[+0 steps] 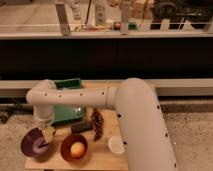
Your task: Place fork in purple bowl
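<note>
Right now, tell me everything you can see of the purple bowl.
The purple bowl is round, dark purple outside with a lighter lilac inside, smooth like plastic. It stands upright at the near left corner of the table as the camera sees it, just left of the orange bowl. The gripper hangs over its right rim, hiding that edge; a pale sliver shows there, too unclear to name.

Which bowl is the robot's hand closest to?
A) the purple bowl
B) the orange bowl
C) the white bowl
A: the gripper hangs at the right rim of the purple bowl; the orange bowl and the white bowl sit farther right.
</note>
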Robot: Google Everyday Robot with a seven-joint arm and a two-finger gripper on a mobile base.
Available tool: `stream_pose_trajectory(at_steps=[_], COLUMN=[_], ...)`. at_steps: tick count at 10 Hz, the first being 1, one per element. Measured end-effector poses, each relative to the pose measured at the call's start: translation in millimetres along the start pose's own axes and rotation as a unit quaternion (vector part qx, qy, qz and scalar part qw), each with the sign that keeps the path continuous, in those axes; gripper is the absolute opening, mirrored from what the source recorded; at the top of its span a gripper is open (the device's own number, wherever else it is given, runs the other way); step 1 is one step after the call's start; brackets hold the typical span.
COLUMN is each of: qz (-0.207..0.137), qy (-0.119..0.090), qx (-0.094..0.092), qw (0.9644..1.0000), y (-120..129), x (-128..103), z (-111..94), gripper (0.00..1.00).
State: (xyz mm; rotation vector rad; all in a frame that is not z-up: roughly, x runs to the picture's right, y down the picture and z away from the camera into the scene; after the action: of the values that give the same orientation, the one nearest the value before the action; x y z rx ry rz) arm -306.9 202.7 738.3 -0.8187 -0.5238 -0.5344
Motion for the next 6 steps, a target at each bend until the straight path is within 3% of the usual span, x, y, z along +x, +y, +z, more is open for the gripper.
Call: stream_pose_trajectory(at_steps=[3, 6], qz=[0.036, 0.041], qy=[-0.014, -0.017], qx=[0.009, 0.011], qw=[0.9992, 0.9990], y=[-5, -6], x=[12, 13], z=[-10, -11], gripper=[0.80, 0.80])
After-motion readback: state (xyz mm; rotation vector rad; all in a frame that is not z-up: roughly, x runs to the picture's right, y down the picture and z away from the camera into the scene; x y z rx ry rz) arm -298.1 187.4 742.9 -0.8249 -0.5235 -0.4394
